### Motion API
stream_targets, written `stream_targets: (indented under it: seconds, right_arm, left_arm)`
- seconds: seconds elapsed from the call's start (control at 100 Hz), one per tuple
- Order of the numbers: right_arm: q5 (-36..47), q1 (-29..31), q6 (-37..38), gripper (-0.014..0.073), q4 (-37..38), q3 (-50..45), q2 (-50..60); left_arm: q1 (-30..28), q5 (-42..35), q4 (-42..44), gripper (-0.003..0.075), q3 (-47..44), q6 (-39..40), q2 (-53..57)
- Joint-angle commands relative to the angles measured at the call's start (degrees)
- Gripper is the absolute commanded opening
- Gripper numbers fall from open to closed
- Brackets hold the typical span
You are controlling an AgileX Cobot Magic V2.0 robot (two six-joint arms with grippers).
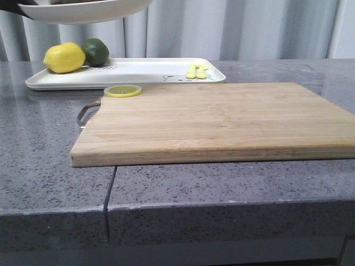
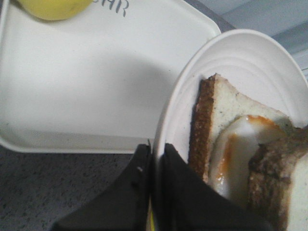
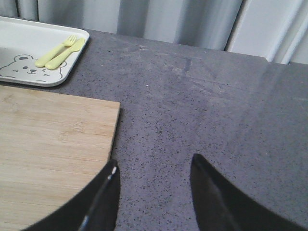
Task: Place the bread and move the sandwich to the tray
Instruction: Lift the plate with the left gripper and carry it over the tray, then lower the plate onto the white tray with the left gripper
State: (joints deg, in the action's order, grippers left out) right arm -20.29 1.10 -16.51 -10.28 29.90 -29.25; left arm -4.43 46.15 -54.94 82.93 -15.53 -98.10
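The large rectangular bamboo cutting board (image 1: pixel 216 122) fills the middle of the front view, lying on the grey speckled stone counter (image 1: pixel 39 166). A thin round lemon slice (image 1: pixel 122 90) sits on the board's upper-left corner. Behind the board, toward the upper left of the frame, lies the flat white rectangular tray (image 1: pixel 138 72). On the tray's left end a whole yellow lemon (image 1: pixel 64 57) rests with a dark green avocado (image 1: pixel 96 51) just beside it on the right. Near the tray's right end lie a pale yellow toy fork and spoon (image 1: pixel 197 71), side by side. Along the top-left edge of the frame, a shallow round white plate (image 1: pixel 83 11) hangs above the tray. In the left wrist view, that plate carries the egg-topped white bread sandwich (image 2: pixel 240 144), and a second crusted slice appears to lie over the egg at the lower right.
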Motion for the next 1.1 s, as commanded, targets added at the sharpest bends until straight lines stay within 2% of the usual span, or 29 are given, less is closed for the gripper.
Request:
stream_targets:
  seconds: [0.0,0.19,0.51,0.75,1.09]
  right_arm:
    - [4.76,0.25,-0.02,0.0361,0.35,1.43,-0.03]
    - [4.7,0.25,-0.02,0.0361,0.35,1.43,-0.03]
    - [4.76,0.25,-0.02,0.0361,0.35,1.43,-0.03]
    - [4.76,0.25,-0.02,0.0361,0.35,1.43,-0.03]
    - [4.76,0.25,-0.02,0.0361,0.35,1.43,-0.03]
  left_arm:
    - [0.93,0.96,-4.81,-0.002,7.37,1.81,-1.79]
    - [1.93,5.19,-4.56,-0.002,17.63,3.96,-10.53]
    - [4.41,3.84,0.11,-0.002,28.71,7.83,-19.41]
    - [6.24,1.55,1.04,-0.002,32.35,9.13,-23.12]
    - [6.61,-2.6,4.67,-0.002,32.94,11.79,-24.31]
